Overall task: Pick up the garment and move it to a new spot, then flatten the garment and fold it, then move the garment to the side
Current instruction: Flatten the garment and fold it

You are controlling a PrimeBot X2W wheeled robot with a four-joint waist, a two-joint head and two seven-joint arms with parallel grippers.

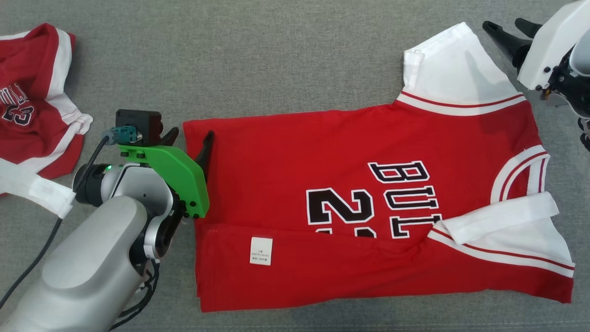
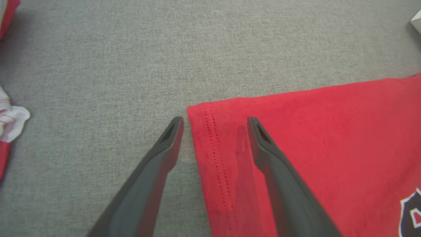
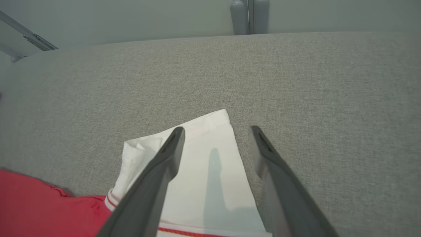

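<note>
The garment (image 1: 322, 152) is a red jersey with white sleeves and black lettering. It lies spread on the grey surface, its near edge folded over so a white label (image 1: 261, 251) shows. My left gripper (image 1: 192, 133) stands open at the garment's left hem corner. In the left wrist view the left gripper (image 2: 215, 119) straddles the stitched hem of the garment (image 2: 312, 141), one finger over cloth and one over bare surface. My right gripper (image 1: 502, 23) hovers open beside the far white sleeve (image 1: 454, 69). In the right wrist view the right gripper (image 3: 217, 129) spans the outer edge of the sleeve (image 3: 213, 184).
A second red and white jersey (image 1: 32, 101) lies crumpled at the far left, a corner of it visible in the left wrist view (image 2: 10, 121). Grey fabric surface (image 1: 276, 60) stretches beyond the garment. The surface's far edge (image 3: 210, 38) meets a pale wall.
</note>
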